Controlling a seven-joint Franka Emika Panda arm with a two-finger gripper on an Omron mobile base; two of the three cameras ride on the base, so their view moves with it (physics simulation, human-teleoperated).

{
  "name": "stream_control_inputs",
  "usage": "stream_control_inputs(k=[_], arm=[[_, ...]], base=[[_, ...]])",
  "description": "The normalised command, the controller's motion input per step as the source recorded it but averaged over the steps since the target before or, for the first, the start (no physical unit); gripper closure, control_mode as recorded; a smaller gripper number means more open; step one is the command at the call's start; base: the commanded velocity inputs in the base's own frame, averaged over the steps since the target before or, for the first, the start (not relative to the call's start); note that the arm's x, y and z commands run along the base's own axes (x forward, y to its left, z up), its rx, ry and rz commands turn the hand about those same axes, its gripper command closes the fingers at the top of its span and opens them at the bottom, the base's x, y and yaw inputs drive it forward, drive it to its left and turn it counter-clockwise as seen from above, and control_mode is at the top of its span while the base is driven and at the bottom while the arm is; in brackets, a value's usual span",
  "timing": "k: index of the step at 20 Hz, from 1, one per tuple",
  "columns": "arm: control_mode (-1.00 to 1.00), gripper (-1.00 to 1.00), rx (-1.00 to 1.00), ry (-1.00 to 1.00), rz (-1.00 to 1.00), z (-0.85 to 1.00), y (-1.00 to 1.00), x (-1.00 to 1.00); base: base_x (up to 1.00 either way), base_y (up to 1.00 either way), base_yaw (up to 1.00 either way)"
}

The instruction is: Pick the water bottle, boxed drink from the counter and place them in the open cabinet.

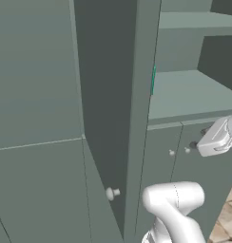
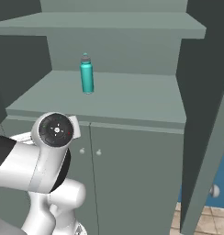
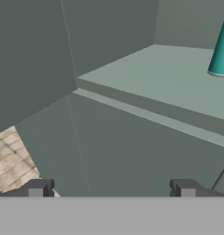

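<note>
In the right base view the white arm's wrist fills the lower left, in front of the closed lower doors of the open cabinet (image 2: 132, 110). Above it the water bottle (image 2: 86, 73) stands upright on the cabinet's lower shelf, toward the shelf's left half and well back from the front edge, with 1 more shelf above it. At the right edge the cabinet door (image 2: 201, 137) stands swung out, edge on, with a small round knob (image 2: 215, 191) low on it and tiled floor below.

In the left base view the cabinet's other door (image 1: 108, 104) fills the middle, its round knob (image 1: 111, 192) low down; just past its edge a thin teal sliver of the bottle (image 1: 153, 79) shows against the shelf.

In the hand view the gripper (image 3: 111, 188) has its 2 fingertips (image 3: 38, 187) spread wide apart with nothing between them, pointing at the lower cabinet front below the shelf edge. The bottle's base (image 3: 221, 50) sits on the shelf at the upper right, well apart from the fingertips.
</note>
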Motion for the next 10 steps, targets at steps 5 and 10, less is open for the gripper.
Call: stream_control_inputs(k=[5,10], arm=[[1.0,-1.0,0.0,0.0,0.0,0.0,0.0,0.0],[1.0,-1.0,0.0,0.0,0.0,0.0,0.0,0.0]], base=[[-0.63,-0.01,0.03],[-0.73,-0.08,0.0]])
